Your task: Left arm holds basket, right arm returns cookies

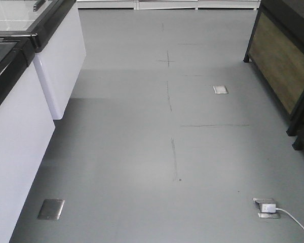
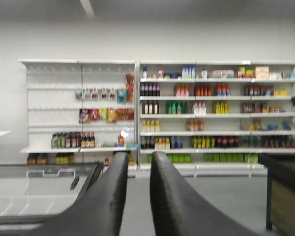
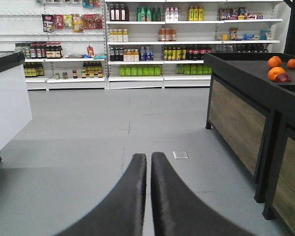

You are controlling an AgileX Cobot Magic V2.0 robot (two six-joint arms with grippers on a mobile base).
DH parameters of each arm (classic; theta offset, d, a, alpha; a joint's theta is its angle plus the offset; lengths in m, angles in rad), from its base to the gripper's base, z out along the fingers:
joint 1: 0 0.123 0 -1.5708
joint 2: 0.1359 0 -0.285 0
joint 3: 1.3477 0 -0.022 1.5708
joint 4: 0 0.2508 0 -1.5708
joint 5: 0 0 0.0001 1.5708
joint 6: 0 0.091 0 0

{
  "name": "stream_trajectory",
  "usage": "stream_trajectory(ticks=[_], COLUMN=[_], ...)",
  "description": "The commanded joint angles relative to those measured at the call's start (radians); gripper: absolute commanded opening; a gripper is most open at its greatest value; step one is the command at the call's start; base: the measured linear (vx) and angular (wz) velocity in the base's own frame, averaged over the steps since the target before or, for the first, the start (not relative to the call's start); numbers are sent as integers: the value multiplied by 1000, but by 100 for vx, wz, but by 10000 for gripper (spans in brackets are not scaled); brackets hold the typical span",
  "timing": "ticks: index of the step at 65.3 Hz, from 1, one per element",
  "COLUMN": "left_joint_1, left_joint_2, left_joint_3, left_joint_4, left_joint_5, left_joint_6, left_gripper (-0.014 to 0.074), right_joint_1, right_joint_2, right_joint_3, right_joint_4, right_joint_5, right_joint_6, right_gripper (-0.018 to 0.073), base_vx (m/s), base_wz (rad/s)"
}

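No basket or cookies visible (pre-grasp, apparently). Jaws: left gripper (image 2: 139, 164) slightly spread, right gripper (image 3: 148, 162) pressed together, both empty. Next: find basket.

From overhead, even light fills my front view: the grey floor (image 1: 142, 152) shows a soft pale sheen mid-frame and a faint shadow beside the white cabinet (image 1: 20, 152). My left wrist view is dimmer and smeared all over. Its shelves (image 2: 216, 113) are out of focus, and one glare spot (image 2: 124, 132) is blown white. My right wrist view is bright and crisp, with only the near fingers (image 3: 123, 206) soft.
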Motion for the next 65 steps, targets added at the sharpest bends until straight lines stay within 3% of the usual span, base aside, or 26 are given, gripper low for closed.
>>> stream_trajectory(ticks=[1,18,35,49,65], left_joint_1=[2,2,24,170,340], left_joint_2=[30,86,109,108,108], left_joint_3=[-28,-28,-28,-28,-28], left_joint_4=[-5,-5,-5,-43,-95], left_joint_5=[17,50,46,32,29], left_joint_6=[60,74,71,47,-124], left_gripper=[218,402,437,437,437], right_joint_1=[0,0,0,0,0], right_joint_2=[-13,-13,-13,-13,-13], right_joint_3=[19,19,19,19,19], right_joint_4=[-5,-5,-5,-5,-5], right_joint_5=[-72,-72,-72,-72,-72], right_joint_6=[-6,-6,-6,-6,-6], right_gripper=[-6,-6,-6,-6,-6], base_vx=[0,0,0,0,0], base_wz=[0,0,0,0,0])
